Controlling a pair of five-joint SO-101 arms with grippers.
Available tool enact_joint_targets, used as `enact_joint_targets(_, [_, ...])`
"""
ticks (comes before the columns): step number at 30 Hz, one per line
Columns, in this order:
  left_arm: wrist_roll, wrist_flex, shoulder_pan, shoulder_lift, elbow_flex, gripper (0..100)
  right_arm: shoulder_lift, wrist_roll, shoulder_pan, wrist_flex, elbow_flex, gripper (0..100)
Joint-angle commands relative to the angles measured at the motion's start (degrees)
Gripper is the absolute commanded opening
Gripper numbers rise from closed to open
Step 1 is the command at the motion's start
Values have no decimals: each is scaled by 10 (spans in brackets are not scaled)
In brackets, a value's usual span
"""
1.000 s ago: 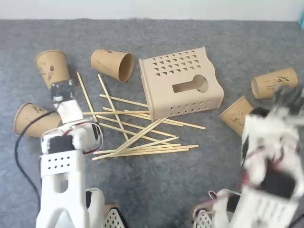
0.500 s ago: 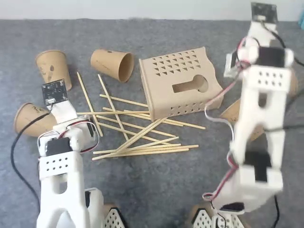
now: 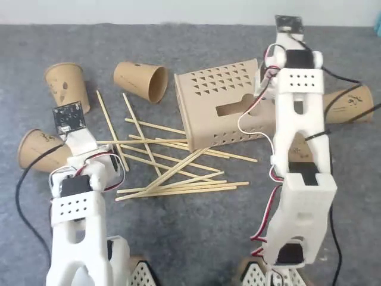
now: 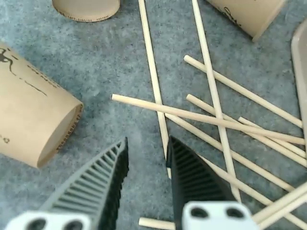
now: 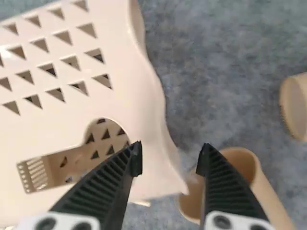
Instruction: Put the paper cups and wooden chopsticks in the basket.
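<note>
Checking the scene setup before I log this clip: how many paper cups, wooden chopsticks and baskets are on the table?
Paper cups: 5
Basket: 1
Wooden chopsticks: about 11; they overlap in a pile, so the exact count is unsure
Total: about 17

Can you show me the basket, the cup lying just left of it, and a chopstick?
Basket (image 3: pixel 223 80): high view, its triangle-holed wall.
Cup (image 3: pixel 134 77): high view, its side.
Chopstick (image 4: pixel 187 114): left wrist view, its middle.
</note>
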Motion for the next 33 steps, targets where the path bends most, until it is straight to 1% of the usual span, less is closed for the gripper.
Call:
enact_joint_targets(1, [4, -15, -4, -4, -4, 127, 6, -4, -15, -22, -29, 199])
enact_joint_targets(7, [4, -16, -3, -4, -4, 127, 51, -2, -36, -29, -29, 199])
enact_joint_targets(11, [4, -37, -4, 1, 0, 127, 57, -1, -56, -23, -29, 186])
enact_joint_targets(12, [4, -37, -4, 1, 0, 127, 57, -1, -60, -18, -29, 160])
enact_joint_targets(15, [4, -37, -4, 1, 0, 127, 54, -1, -72, -13, -35, 20])
enact_joint_targets(16, [4, -38, -4, 1, 0, 127, 51, 0, -72, -11, -37, 2])
enact_joint_targets(17, [4, -38, -4, 1, 0, 127, 45, 2, -69, -6, -39, 14])
enact_joint_targets(21, [4, -40, -4, -1, 6, 127, 9, 62, -66, 12, -46, 9])
enact_joint_targets(25, [4, -40, -3, -3, 7, 127, -48, 63, -65, 25, -46, 9])
enact_joint_targets(30, [4, -40, -3, -3, 8, 127, -137, 70, -64, 18, -46, 9])
enact_joint_targets(33, [4, -40, -4, -3, 8, 127, -193, 118, -52, -10, -47, 9])
